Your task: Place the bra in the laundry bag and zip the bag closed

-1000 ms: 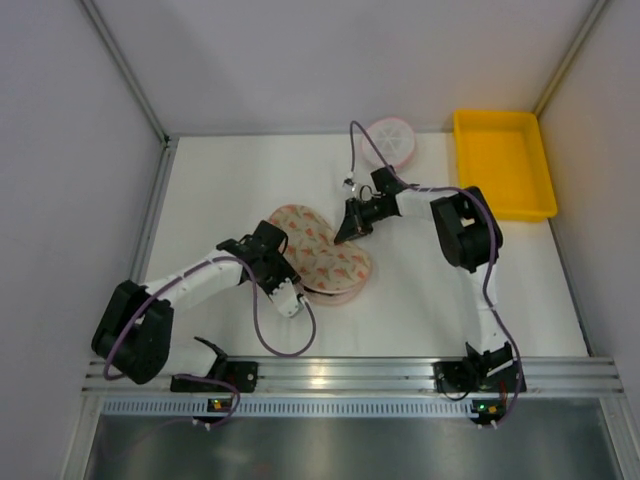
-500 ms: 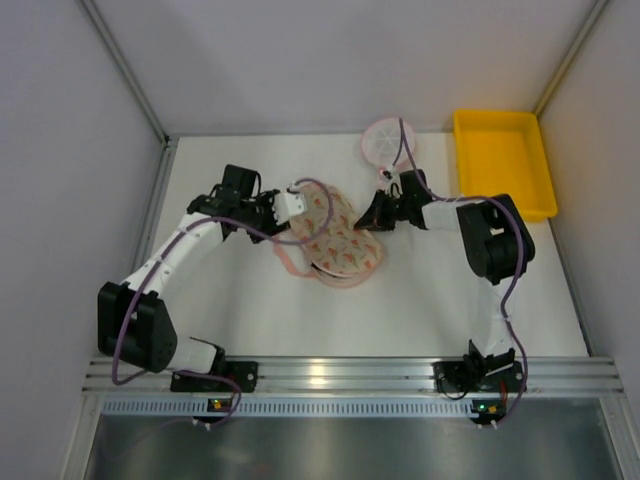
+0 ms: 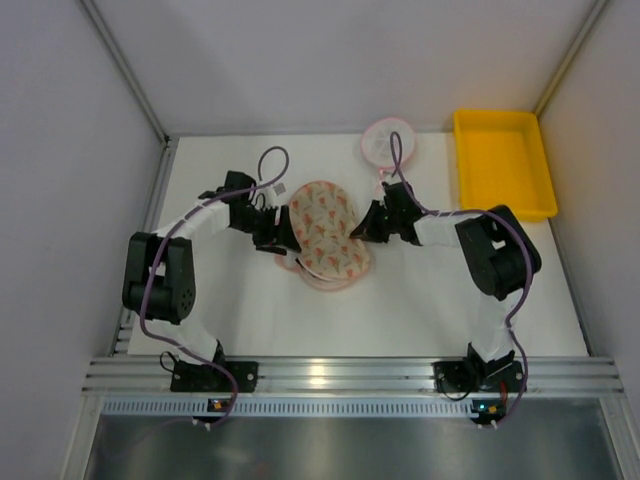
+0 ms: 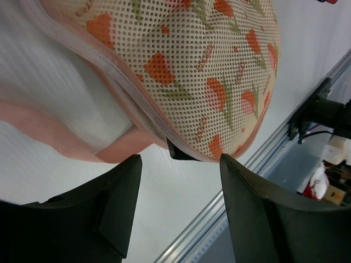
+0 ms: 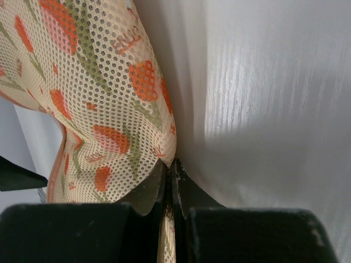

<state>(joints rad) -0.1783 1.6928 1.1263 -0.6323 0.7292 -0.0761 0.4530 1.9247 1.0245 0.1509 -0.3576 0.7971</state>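
Laundry bag (image 3: 325,232) is just freed by the left gripper (image 4: 179,164), jaws now apart and empty, while the right gripper (image 5: 169,171) keeps its rim pinched, so the zip probably needs regrasping.

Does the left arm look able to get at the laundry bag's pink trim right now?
Probably yes: the left gripper is open beside the laundry bag, its pink trim just ahead of it, nothing between. The right gripper pins the opposite edge.
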